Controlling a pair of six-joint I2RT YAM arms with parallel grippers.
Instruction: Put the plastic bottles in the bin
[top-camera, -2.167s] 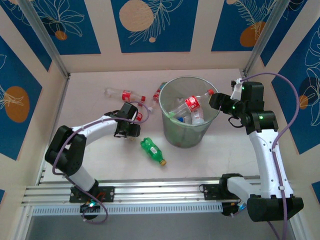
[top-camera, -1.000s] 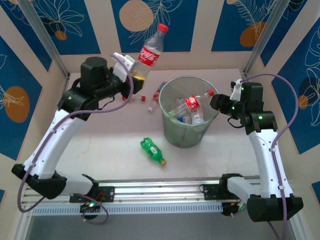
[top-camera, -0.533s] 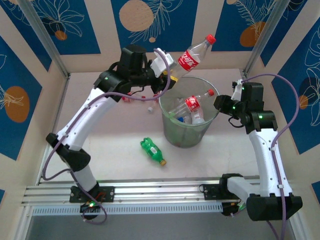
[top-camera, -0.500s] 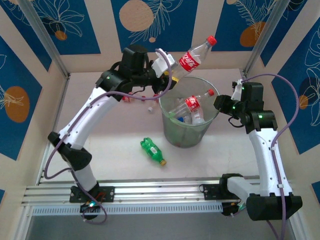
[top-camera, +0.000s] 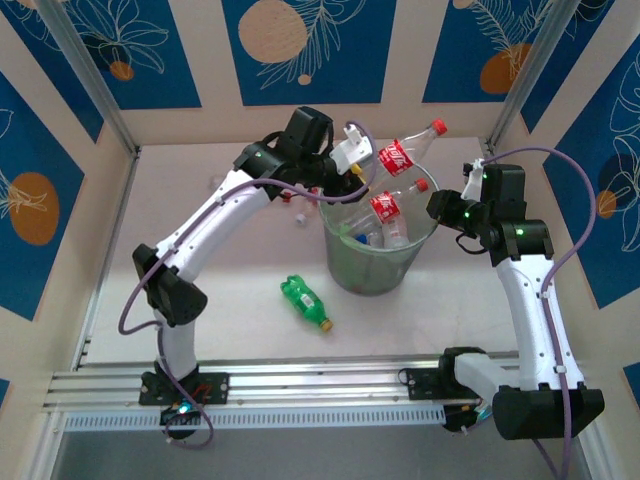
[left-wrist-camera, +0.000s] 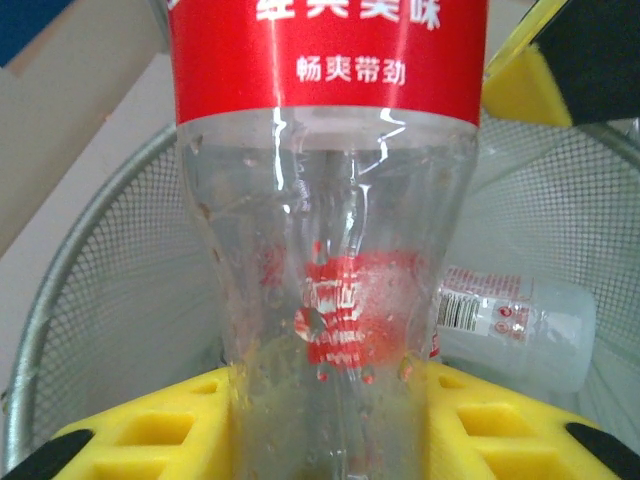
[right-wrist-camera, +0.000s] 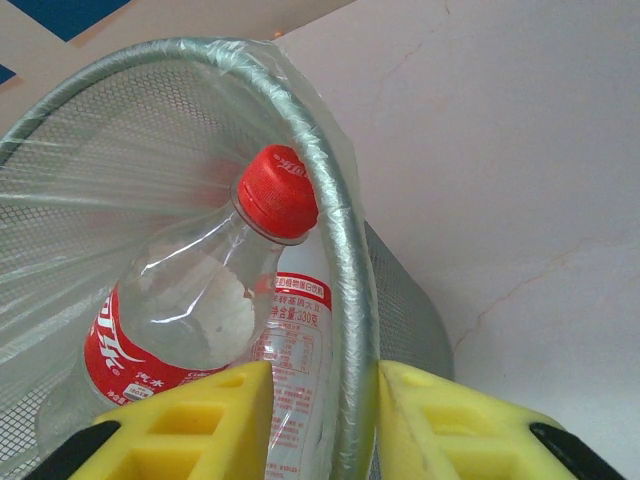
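Observation:
My left gripper (top-camera: 360, 160) is shut on a clear bottle (top-camera: 403, 152) with a red label and red cap, and holds it tilted over the bin's far rim. In the left wrist view this bottle (left-wrist-camera: 330, 250) stands between the yellow fingers (left-wrist-camera: 130, 440), with the bin's mesh (left-wrist-camera: 110, 300) below. The bin (top-camera: 375, 270) is a round mesh basket with a clear liner and holds several bottles. A green bottle (top-camera: 305, 302) with a yellow cap lies in front of the bin. My right gripper (top-camera: 437, 205) is partly shut astride the bin's rim (right-wrist-camera: 345, 260), next to a red-capped bottle (right-wrist-camera: 190, 310).
A small white cap (top-camera: 298, 218) and a red-capped bit of bottle (top-camera: 287, 197) lie left of the bin, partly hidden by the left arm. The aluminium rail (top-camera: 320, 385) runs along the near edge. Walls close in on three sides.
The left arm took a bottle off the table at the left, lifted it and swung it right, to above the bin's rim. The right arm has stayed at the rim.

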